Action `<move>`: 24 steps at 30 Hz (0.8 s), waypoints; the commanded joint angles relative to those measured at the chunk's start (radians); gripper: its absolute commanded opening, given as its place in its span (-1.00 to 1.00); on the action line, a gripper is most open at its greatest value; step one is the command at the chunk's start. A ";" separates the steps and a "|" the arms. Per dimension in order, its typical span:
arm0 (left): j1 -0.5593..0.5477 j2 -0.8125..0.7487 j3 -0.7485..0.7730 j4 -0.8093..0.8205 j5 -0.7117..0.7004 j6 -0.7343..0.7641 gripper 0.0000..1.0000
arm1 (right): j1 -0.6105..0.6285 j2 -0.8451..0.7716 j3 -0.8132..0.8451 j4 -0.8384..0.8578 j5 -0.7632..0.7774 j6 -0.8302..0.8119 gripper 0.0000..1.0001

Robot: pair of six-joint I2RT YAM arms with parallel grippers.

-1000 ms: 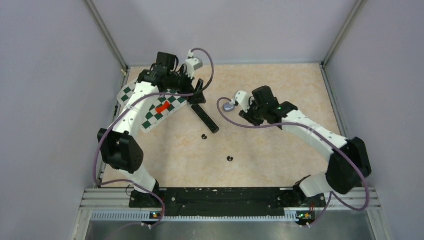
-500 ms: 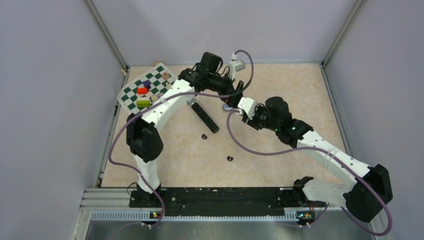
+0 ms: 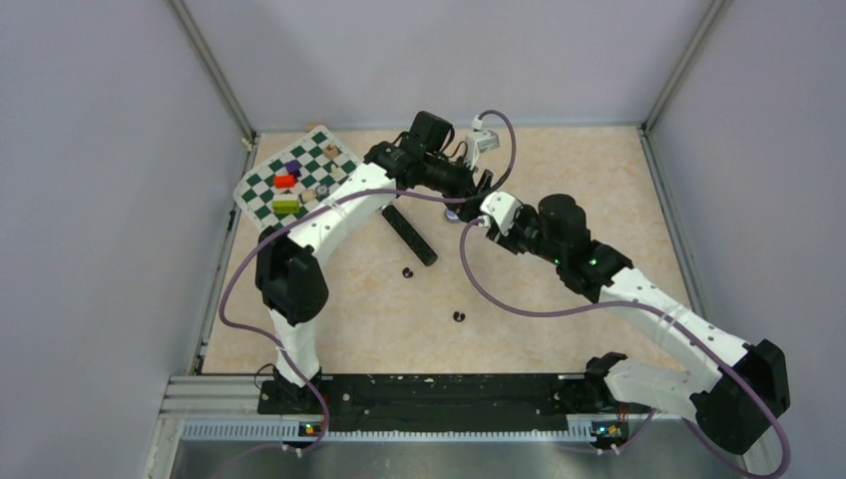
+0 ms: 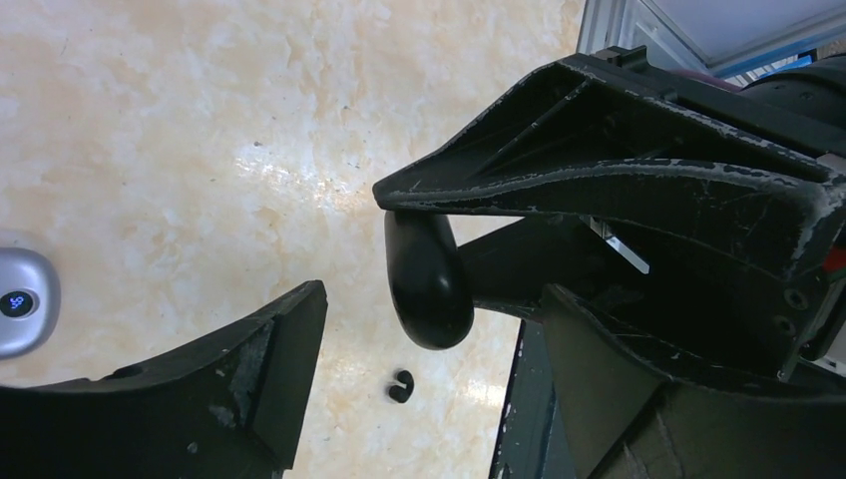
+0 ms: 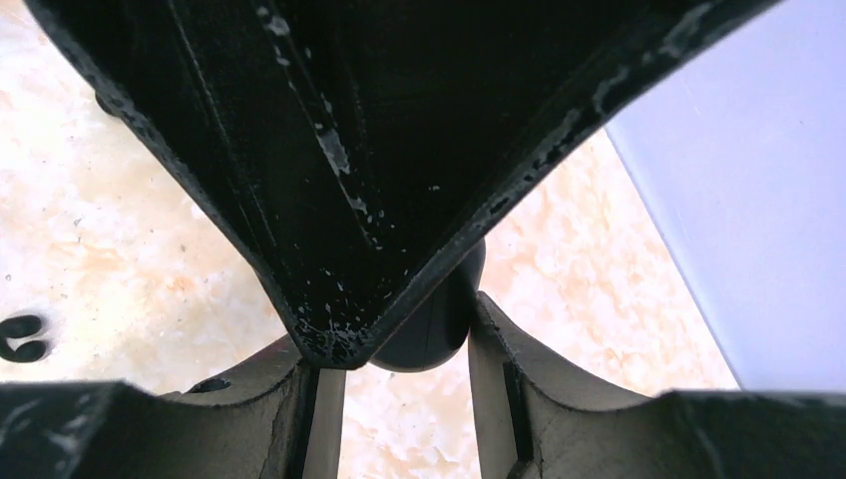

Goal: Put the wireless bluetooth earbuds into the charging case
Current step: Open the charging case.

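Overhead, your left tool (image 3: 477, 186) and right tool (image 3: 475, 216) meet just beside the silver charging case (image 3: 454, 213). One black earbud (image 3: 407, 272) lies loose on the counter (image 3: 559, 170) near the black microphone (image 3: 409, 236), a second earbud (image 3: 458, 317) nearer the bases, both apart from the case. Left wrist: fingers spread wide, gripping nothing. Right wrist: the fingertips are clamped on a black object.

black earbuds (image 3: 407, 272): two; lying loose; well apart | charging case (image 4: 18, 302): silver; lying flat
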 commanded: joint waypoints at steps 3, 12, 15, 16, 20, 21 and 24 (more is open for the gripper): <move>-0.001 -0.015 -0.011 0.020 0.041 0.005 0.51 | 0.008 -0.028 -0.004 0.081 0.030 0.003 -0.63; -0.009 0.004 -0.002 0.018 0.026 0.005 0.30 | 0.009 -0.044 -0.006 0.087 0.012 0.018 -0.64; -0.010 0.018 0.007 0.014 0.029 0.005 0.32 | 0.010 -0.048 -0.006 0.082 -0.006 0.023 -0.64; -0.010 0.021 0.009 0.013 0.031 0.005 0.30 | 0.008 -0.047 -0.004 0.078 -0.011 0.025 -0.64; -0.012 0.031 0.018 0.014 0.036 0.005 0.07 | 0.009 -0.045 -0.003 0.071 -0.035 0.029 -0.62; -0.012 0.033 0.020 0.014 0.036 0.005 0.02 | 0.009 -0.044 -0.003 0.067 -0.040 0.030 -0.62; -0.012 0.036 0.025 0.014 0.038 0.005 -0.19 | 0.009 -0.039 0.000 0.061 -0.050 0.030 -0.61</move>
